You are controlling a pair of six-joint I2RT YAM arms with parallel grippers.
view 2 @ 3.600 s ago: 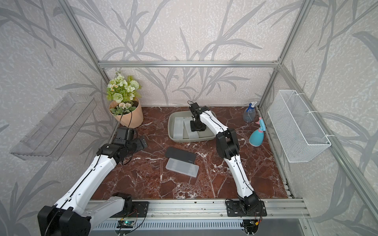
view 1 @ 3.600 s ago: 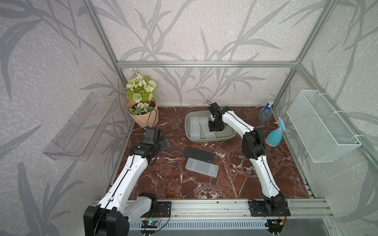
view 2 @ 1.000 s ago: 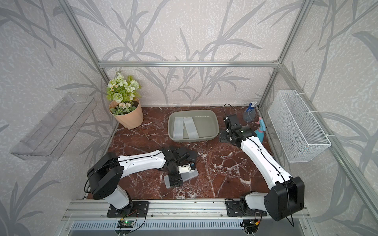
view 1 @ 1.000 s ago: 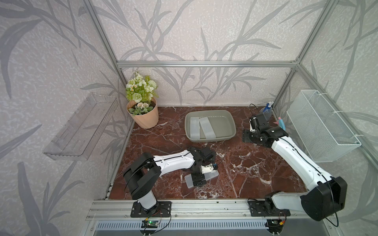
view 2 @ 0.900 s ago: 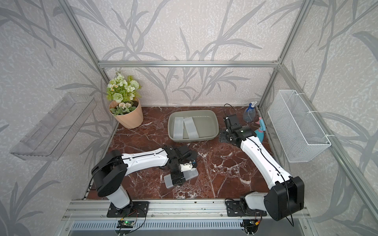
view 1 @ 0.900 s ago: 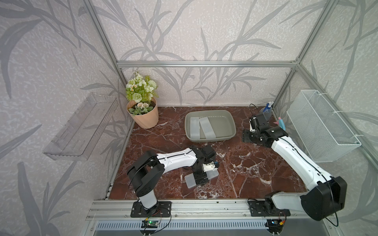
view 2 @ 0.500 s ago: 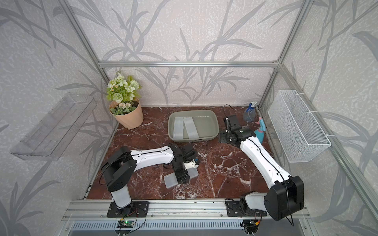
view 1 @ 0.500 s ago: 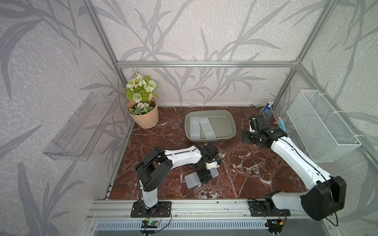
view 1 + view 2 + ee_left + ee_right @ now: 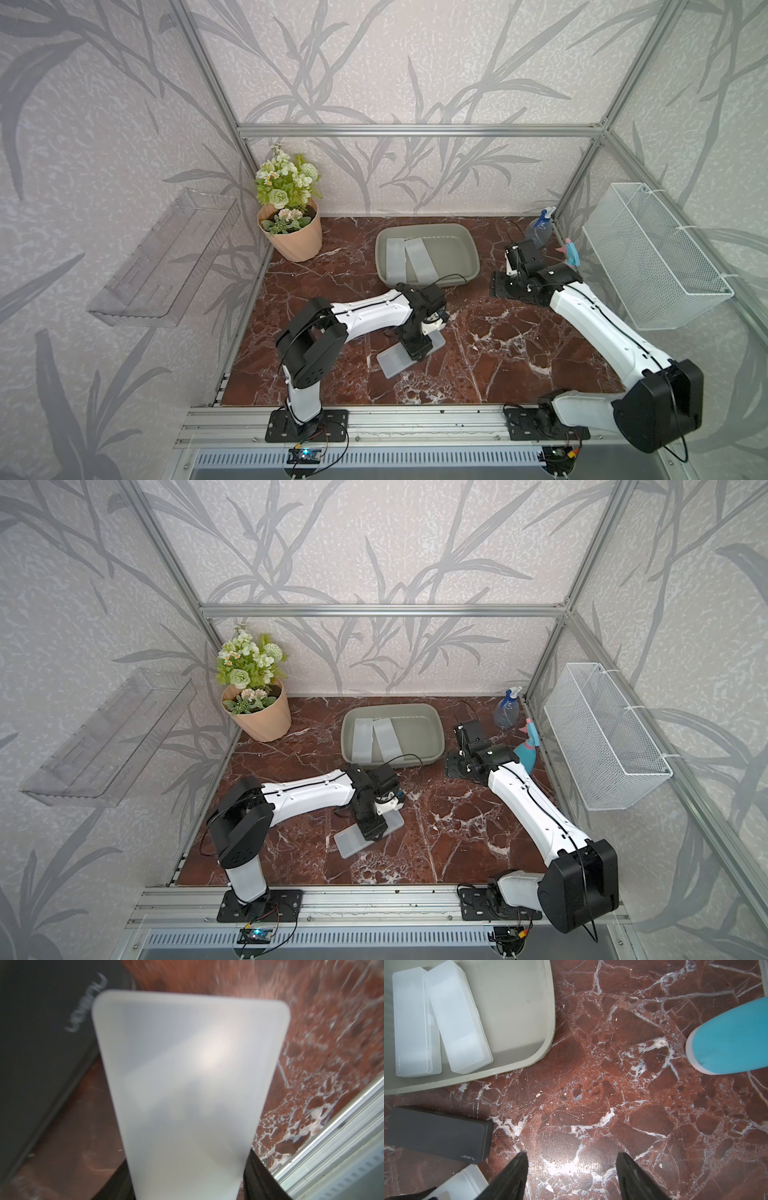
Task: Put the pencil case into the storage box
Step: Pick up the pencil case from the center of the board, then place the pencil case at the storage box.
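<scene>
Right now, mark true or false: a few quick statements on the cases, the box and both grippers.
1. The storage box holds two translucent cases. True.
2. The dark case lies inside the storage box. False: it lies on the table, outside the box.
3. The right gripper grips the blue bottle. False: its jaws are open and empty over the table, apart from the bottle.
4. The left gripper has a third translucent case between its fingers. True.
</scene>
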